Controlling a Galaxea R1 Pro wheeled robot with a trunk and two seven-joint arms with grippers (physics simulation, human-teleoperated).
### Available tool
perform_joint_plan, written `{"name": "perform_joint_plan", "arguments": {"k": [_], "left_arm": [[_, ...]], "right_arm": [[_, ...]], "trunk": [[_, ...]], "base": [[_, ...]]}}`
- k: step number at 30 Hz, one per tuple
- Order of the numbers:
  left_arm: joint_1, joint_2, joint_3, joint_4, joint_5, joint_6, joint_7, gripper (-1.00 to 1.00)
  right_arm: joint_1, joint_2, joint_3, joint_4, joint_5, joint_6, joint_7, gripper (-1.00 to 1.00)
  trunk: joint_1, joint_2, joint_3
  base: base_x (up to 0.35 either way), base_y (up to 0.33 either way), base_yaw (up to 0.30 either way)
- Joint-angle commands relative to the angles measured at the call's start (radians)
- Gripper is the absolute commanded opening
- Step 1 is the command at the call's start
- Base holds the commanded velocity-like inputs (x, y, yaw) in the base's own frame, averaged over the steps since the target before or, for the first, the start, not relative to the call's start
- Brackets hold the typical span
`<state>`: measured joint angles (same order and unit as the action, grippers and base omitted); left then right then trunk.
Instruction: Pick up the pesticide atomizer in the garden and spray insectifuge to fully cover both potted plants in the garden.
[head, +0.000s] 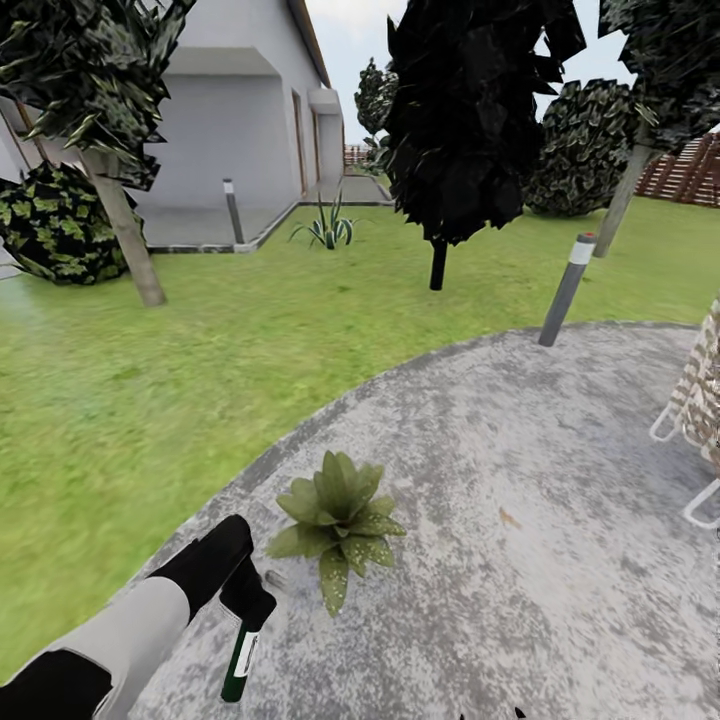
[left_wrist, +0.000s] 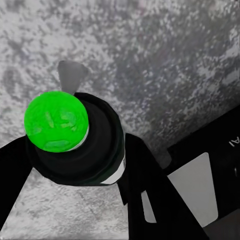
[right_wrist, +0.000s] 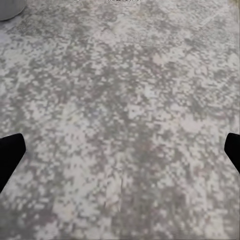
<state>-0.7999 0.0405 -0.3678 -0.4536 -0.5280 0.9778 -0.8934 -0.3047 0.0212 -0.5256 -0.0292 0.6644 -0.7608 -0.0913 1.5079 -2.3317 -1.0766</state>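
L gripper (head: 248, 605) clamping 1 atomizer (head: 239, 665), 1 potted plant (head: 340, 520), R gripper (right_wrist: 120, 150) fingers apart

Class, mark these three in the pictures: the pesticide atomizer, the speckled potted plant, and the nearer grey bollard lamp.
pesticide atomizer (head: 240, 662), head view, on its white label band.
potted plant (head: 340, 520), head view, centre of the leaf rosette.
bollard lamp (head: 564, 294), head view, middle of its grey post.
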Motion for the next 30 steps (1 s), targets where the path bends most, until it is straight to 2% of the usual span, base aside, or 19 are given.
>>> {"name": "perform_joint_plan", "arguments": {"k": [1,6,11,15,16,17,18,22,30], "left_arm": [[-0.004,0.001,-0.003,-0.002,-0.009,0.002,-0.010,-1.00],[-0.031,0.003,-0.004,-0.002,-0.009,0.007,-0.012,-1.00],[-0.087,0.006,-0.012,-0.001,-0.010,0.008,-0.014,-1.00],[-0.133,-0.001,-0.014,0.000,-0.008,0.009,-0.029,-1.00],[-0.134,-0.001,-0.014,0.000,-0.009,0.008,-0.045,-1.00],[-0.136,0.001,-0.022,-0.001,-0.017,0.007,-0.087,-1.00],[-0.137,-0.001,-0.035,-0.001,-0.034,0.007,-0.100,-1.00],[-0.137,-0.021,-0.051,-0.003,-0.061,0.007,-0.138,-1.00],[-0.136,-0.017,-0.055,-0.002,-0.069,0.008,-0.154,-1.00]], "right_arm": [[-0.001,0.000,-0.002,0.000,0.011,-0.002,-0.009,1.00],[-0.001,0.000,-0.002,0.000,0.011,-0.002,-0.010,1.00],[-0.001,0.000,-0.004,0.000,0.012,-0.002,-0.008,1.00],[-0.001,0.000,-0.004,0.000,0.011,-0.002,-0.008,1.00],[-0.001,0.000,-0.004,0.000,0.011,-0.002,-0.008,1.00],[-0.001,-0.001,-0.004,0.000,0.012,-0.002,-0.008,1.00],[-0.001,-0.001,-0.004,0.000,0.012,-0.002,-0.008,1.00],[-0.001,-0.001,-0.003,0.000,0.012,-0.002,-0.008,1.00],[-0.001,-0.001,-0.002,0.000,0.012,-0.002,-0.008,1.00]], "trunk": [[0.000,0.000,-0.001],[0.000,0.000,-0.001],[0.000,0.000,-0.001],[0.000,0.000,-0.001],[0.000,0.000,-0.001],[0.000,0.000,-0.001],[0.000,0.000,-0.001],[0.000,0.000,-0.001],[0.000,0.000,-0.001]], "base": [[0.203,0.265,-0.300],[0.223,0.233,-0.236],[0.035,0.033,-0.019],[0.001,0.001,0.000],[0.000,0.000,0.000],[0.000,0.000,0.000],[0.000,0.000,0.000],[0.000,0.000,0.000],[-0.036,0.000,0.000]]}}
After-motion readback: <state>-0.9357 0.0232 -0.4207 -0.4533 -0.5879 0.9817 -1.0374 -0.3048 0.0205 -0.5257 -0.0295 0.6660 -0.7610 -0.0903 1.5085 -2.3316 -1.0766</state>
